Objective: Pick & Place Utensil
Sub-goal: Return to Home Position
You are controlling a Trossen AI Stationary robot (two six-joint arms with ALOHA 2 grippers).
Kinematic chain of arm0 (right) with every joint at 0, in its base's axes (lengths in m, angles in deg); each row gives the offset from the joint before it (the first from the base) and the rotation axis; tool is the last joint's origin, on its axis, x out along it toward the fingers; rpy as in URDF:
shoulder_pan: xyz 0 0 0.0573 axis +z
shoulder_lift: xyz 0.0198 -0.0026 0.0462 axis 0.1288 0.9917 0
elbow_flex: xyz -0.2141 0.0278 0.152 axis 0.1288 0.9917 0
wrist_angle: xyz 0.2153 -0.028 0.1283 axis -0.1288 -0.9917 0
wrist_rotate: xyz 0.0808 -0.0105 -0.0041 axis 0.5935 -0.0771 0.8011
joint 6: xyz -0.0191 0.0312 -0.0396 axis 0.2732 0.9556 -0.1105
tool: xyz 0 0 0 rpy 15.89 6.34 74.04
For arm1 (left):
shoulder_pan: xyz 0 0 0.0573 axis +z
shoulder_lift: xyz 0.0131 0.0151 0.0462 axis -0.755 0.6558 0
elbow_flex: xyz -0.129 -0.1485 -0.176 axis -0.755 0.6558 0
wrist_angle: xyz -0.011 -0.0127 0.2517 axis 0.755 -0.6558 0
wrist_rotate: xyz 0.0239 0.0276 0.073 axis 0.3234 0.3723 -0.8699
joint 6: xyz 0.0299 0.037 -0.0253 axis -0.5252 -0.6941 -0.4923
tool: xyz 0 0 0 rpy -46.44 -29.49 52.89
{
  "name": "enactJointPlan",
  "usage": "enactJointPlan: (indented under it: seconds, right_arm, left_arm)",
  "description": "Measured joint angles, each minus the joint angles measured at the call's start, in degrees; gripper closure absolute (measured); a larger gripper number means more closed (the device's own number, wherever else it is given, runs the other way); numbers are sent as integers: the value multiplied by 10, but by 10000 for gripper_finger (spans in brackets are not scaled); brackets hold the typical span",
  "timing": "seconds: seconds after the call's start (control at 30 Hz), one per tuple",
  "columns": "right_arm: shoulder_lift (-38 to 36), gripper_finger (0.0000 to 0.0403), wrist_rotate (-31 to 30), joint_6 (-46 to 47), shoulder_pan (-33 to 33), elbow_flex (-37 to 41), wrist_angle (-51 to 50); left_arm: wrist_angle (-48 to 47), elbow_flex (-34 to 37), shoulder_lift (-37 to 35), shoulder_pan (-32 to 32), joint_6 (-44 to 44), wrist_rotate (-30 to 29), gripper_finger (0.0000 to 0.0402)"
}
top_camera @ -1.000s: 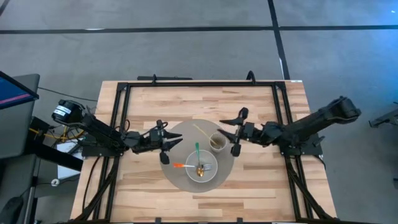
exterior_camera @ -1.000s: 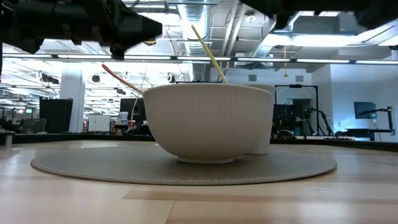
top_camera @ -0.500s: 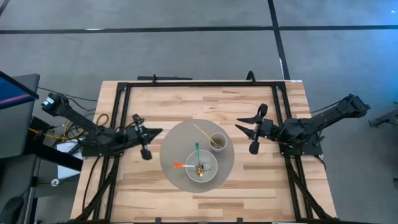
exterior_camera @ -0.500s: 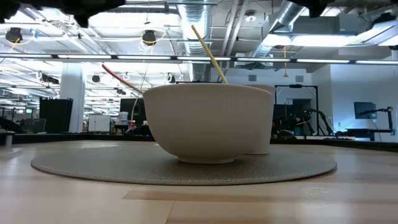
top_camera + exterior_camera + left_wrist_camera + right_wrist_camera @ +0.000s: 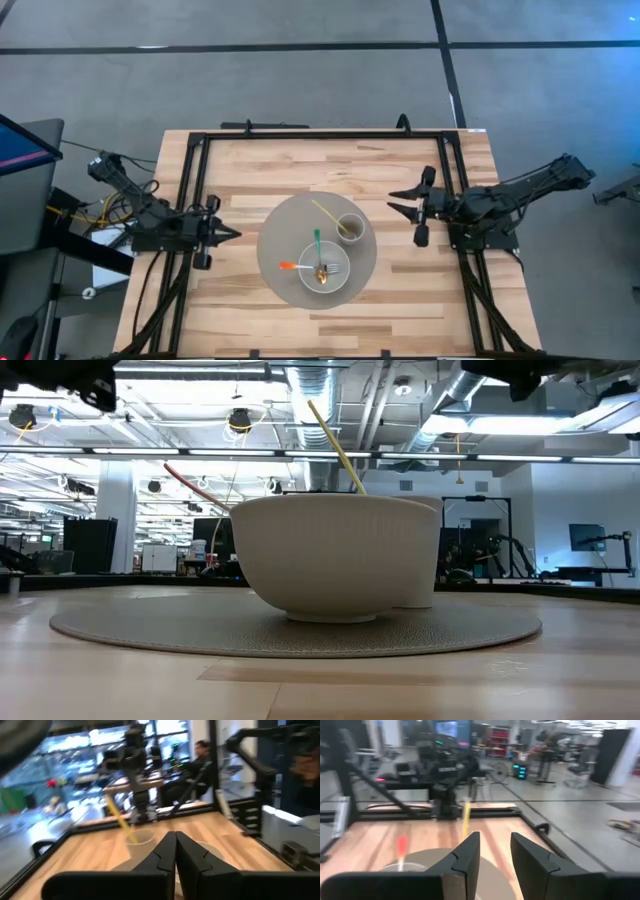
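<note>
A white bowl (image 5: 324, 269) sits on a round grey mat (image 5: 283, 232) mid-table. In it lie an orange-handled fork and a green-handled spoon. A small cup (image 5: 349, 228) beside it holds a yellow stick (image 5: 325, 211) leaning on its rim. In the low view the bowl (image 5: 340, 555) hides most of the cup (image 5: 428, 555). My left gripper (image 5: 236, 236) is shut, off the mat's left side. My right gripper (image 5: 390, 202) is open, right of the mat. Neither holds anything.
A black frame rail (image 5: 320, 135) runs around the table's far, left and right sides. Bare wood lies near the table's near edge (image 5: 320, 325). A person (image 5: 200, 755) sits in the room beyond the table. Cables lie off the left side (image 5: 100, 210).
Both arms have drawn back from over the mat. The left gripper has moved toward the table's left edge, the right gripper toward the right edge. Bowl, cup and utensils have stayed where they were.
</note>
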Motion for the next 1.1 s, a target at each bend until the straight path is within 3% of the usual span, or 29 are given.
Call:
enactJointPlan:
  seconds: [0.2,0.43,0.63,0.87,1.1]
  right_arm:
    - [-20,300,50,-28,-17,33,16]
    - [-84,300,64,-31,-58,77,18]
    - [-181,300,65,-31,-95,137,15]
    - [-288,300,153,-56,-118,176,-9]
    - [-359,300,154,-61,-118,193,-74]
  left_arm:
    - [78,82,-90,48,-55,110,395]
    - [45,111,-173,110,-57,116,392]
    - [42,110,-170,156,-53,158,396]
    - [42,110,-169,216,-53,170,394]
    - [42,110,-169,249,-25,170,390]
